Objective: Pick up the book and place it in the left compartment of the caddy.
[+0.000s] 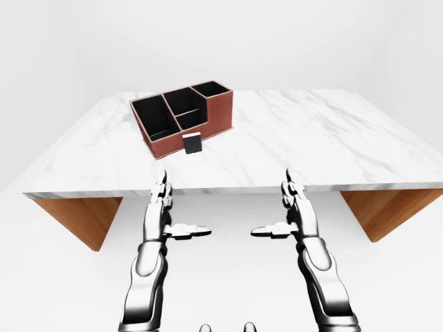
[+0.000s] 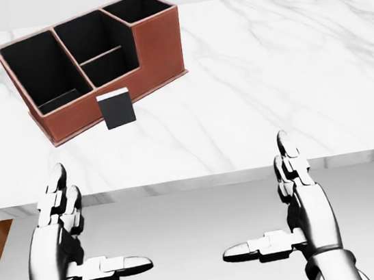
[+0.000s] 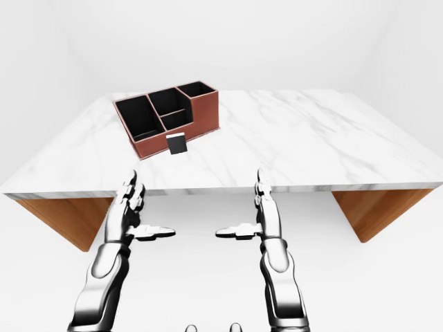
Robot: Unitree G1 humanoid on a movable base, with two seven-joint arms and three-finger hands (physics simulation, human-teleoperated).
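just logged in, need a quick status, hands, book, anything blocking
Left robot hand and right robot hand open, short of the table edge. Book upright against caddy, untouched. Nothing between hands and book.

White marble table (image 1: 311, 138), caddy (image 2: 87, 63), book (image 2: 116, 109)

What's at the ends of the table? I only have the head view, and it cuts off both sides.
Observer: In the left-eye view the table ends a little to the left of the caddy and runs much further to the right of the book.
Operator: What holds the top up?
Observer: Slanted wooden panels under the ends: the left support and the right support.
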